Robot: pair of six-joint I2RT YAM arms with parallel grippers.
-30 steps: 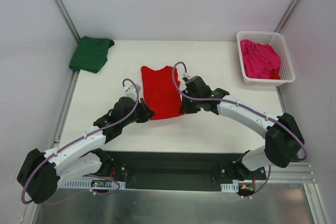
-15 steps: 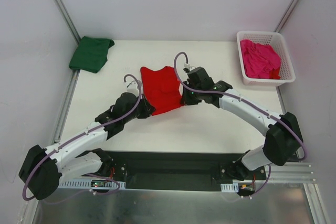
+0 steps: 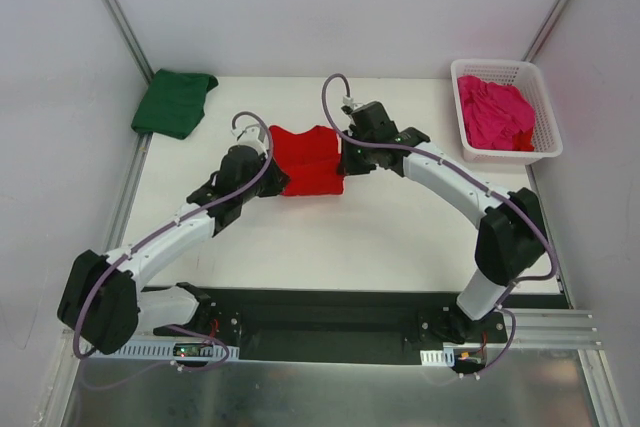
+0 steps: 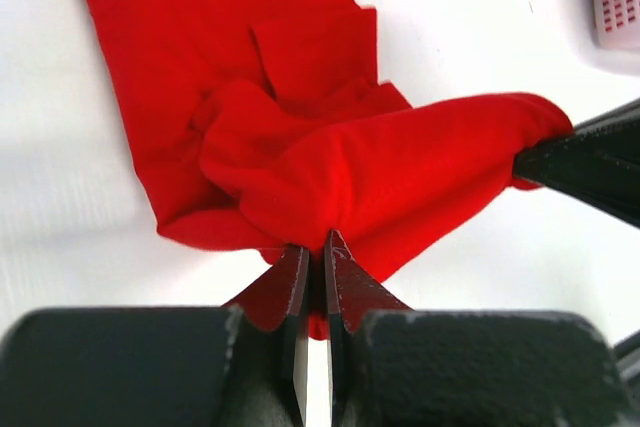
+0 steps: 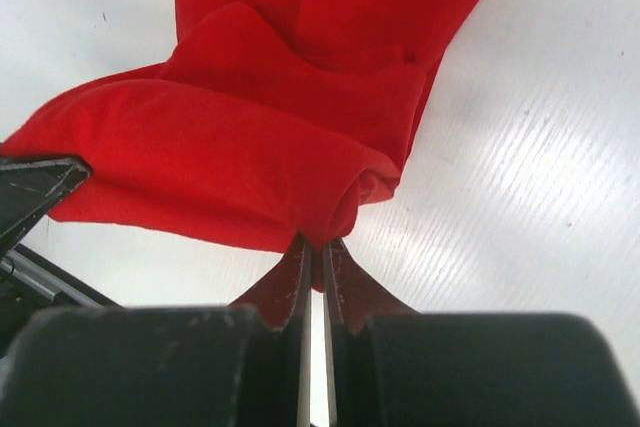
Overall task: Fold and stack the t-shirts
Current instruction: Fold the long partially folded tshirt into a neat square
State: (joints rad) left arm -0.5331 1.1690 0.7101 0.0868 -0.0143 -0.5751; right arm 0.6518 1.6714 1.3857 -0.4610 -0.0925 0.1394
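The red t-shirt [image 3: 308, 160], lying on the table [image 3: 400, 237] toward its far edge, was pinched at either side by the left gripper [image 4: 315, 247] and the right gripper [image 5: 315, 252], both clamped on bunched cloth, so a crooked fold could be left if one side slipped free.

On the white counter [image 3: 400, 237] a red t-shirt [image 3: 308, 157] lies bunched into a short, wide shape between the two arms, the left gripper [image 3: 274, 177] at its near left corner and the right gripper [image 3: 346, 163] at its near right corner, each with its jaws closed on the cloth. A green t-shirt [image 3: 174, 102] lies folded at the far left corner of the counter, partly over its edge. A pink t-shirt [image 3: 494, 112] sits crumpled in a white lattice basket [image 3: 548, 129] at the far right corner.
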